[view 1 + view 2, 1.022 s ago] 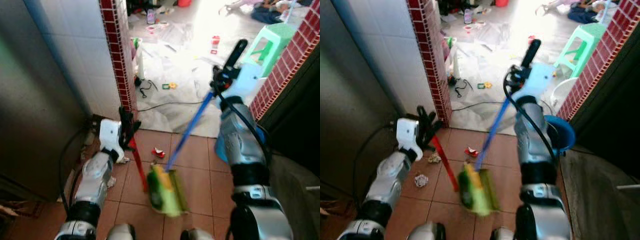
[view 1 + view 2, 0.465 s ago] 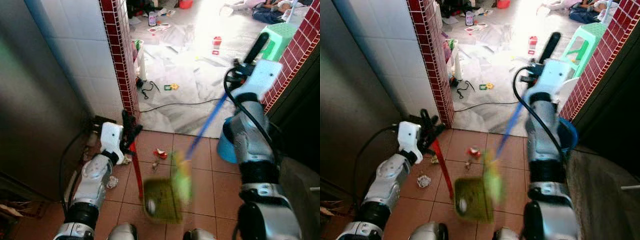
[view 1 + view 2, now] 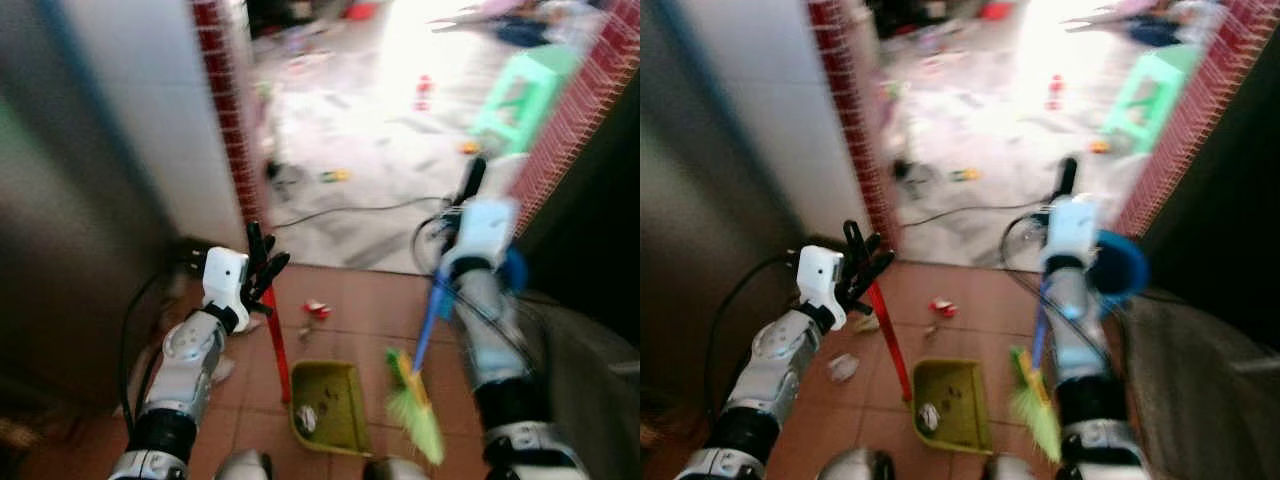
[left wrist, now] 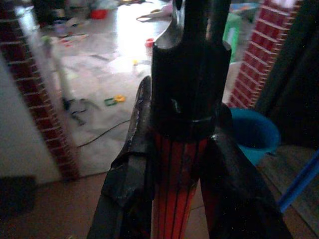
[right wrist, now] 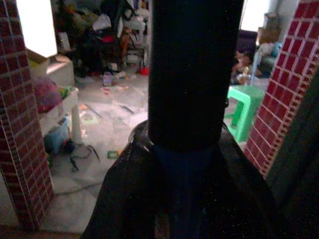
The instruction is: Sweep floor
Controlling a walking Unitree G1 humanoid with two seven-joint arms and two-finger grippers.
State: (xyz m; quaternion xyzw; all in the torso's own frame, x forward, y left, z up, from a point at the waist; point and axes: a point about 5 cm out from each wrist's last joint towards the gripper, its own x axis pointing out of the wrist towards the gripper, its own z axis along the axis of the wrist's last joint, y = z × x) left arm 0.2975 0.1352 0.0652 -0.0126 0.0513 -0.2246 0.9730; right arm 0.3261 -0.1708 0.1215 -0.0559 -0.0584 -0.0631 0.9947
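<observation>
My left gripper (image 3: 262, 268) is shut on the red handle (image 4: 178, 199) of a green dustpan (image 3: 330, 405), which rests on the terracotta tiles before my feet. A crumpled white scrap (image 3: 307, 420) lies inside the pan. My right gripper (image 3: 468, 188) is shut on the black top (image 5: 194, 74) of the broom's blue handle (image 3: 431, 312). The broom's green bristles (image 3: 417, 415) touch the floor just right of the dustpan. A red wrapper (image 3: 317, 309) lies on the tiles beyond the pan.
A red-brick pillar edge (image 3: 225, 120) and a steel appliance (image 3: 70, 230) stand on the left. A blue bucket (image 3: 1120, 265) sits behind my right arm, a green stool (image 3: 515, 95) farther back. Crumpled paper (image 3: 841, 368) lies beside my left arm. A black cable (image 3: 350, 212) crosses the littered pale floor.
The broom head has swung from over the dustpan to its right side and the right arm has dropped lower. The dustpan now lies flat with a scrap inside. The picture is blurred.
</observation>
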